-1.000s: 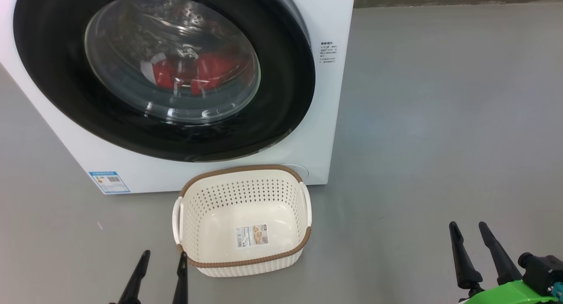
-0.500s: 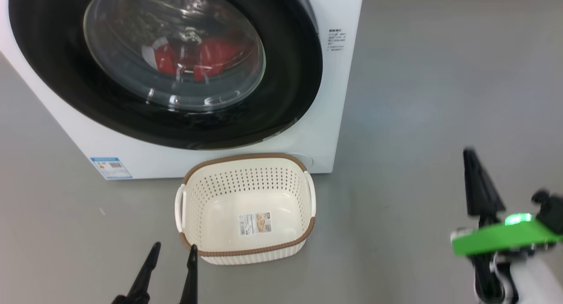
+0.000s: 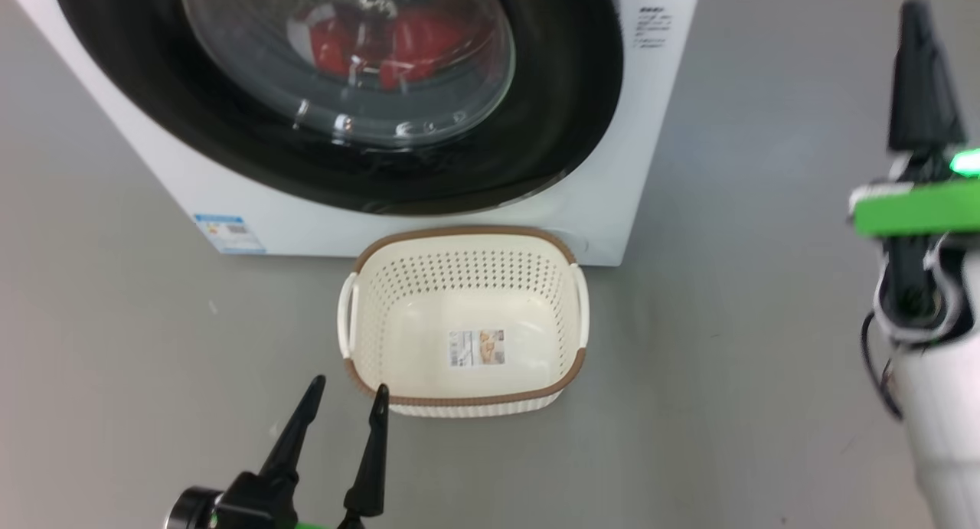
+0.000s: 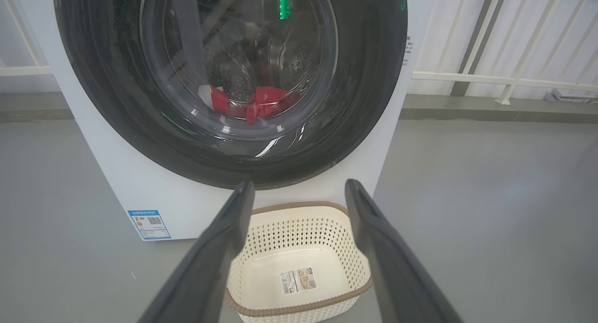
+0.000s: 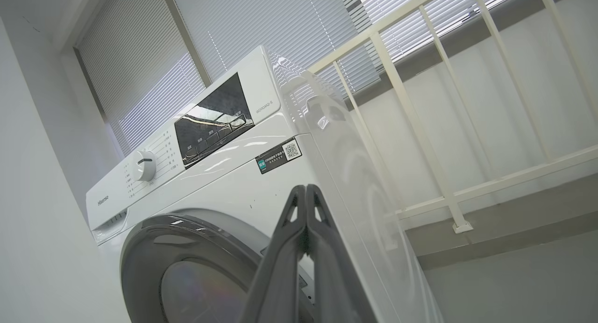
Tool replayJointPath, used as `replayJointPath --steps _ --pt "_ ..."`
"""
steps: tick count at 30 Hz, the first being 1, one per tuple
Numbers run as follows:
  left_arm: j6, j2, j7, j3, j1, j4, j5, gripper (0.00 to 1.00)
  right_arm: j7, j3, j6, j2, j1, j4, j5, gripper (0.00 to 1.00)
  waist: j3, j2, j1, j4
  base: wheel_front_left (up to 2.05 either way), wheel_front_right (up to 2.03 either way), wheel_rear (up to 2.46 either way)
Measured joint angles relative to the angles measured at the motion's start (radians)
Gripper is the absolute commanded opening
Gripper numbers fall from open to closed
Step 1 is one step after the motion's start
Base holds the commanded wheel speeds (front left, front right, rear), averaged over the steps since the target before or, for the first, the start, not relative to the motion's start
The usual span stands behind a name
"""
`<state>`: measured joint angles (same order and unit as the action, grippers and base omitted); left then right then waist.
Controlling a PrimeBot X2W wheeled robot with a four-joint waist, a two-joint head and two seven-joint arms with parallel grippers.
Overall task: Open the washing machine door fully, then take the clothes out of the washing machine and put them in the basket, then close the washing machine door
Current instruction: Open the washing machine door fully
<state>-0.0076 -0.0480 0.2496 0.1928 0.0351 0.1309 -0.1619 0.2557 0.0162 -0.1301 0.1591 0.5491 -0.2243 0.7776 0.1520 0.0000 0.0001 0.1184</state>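
The white washing machine (image 3: 651, 131) stands ahead, its black-rimmed door (image 3: 559, 115) closed against the front. Red and white clothes (image 3: 398, 39) show through the glass, also as clothes (image 4: 261, 103) in the left wrist view. The cream basket (image 3: 467, 403) sits empty on the floor just before the machine. My left gripper (image 3: 348, 395) is open, low, at the basket's near left corner. Raised at the right, off the machine's right side, my right gripper (image 3: 919, 16) is shut on nothing; in its wrist view the right gripper (image 5: 306, 188) points up at the washing machine (image 5: 224, 183).
Grey floor (image 3: 766, 322) spreads to the right of the machine. A white railing (image 5: 444, 126) and a blinded window (image 5: 140, 56) stand behind it. The control panel with a dial (image 5: 145, 165) is at the machine's top.
My right gripper closed its fingers and rose well up at the right side. The head camera tilted and shifted, so the machine and basket sit differently in the picture. The left gripper stays open.
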Motion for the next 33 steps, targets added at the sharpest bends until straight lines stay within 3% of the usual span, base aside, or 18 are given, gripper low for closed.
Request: replayJointPath --steps 10,16,28,33 --pt "0.007 0.001 0.000 0.053 0.053 0.009 -0.026 1.00 0.001 -0.091 0.000 0.100 0.240 -0.136 0.108 0.00 0.061 0.0000 0.0000 0.082 0.00 0.00 0.00" --pt "0.008 0.002 0.000 0.083 0.080 0.012 -0.043 1.00 -0.027 -0.208 0.000 0.166 0.364 -0.232 0.281 0.00 0.100 0.0000 0.0000 0.127 0.00 0.00 0.00" --pt "0.018 0.005 0.000 0.117 0.118 0.011 -0.061 1.00 -0.371 -0.318 0.000 0.259 0.516 -0.356 0.650 0.00 0.174 0.0000 0.0000 0.193 0.00 0.00 0.00" --pt "0.026 0.006 0.000 0.129 0.121 0.010 -0.073 1.00 -0.527 -0.346 0.000 0.281 0.552 -0.400 0.726 0.00 0.200 0.0000 0.0000 0.206 0.00 0.00 0.00"
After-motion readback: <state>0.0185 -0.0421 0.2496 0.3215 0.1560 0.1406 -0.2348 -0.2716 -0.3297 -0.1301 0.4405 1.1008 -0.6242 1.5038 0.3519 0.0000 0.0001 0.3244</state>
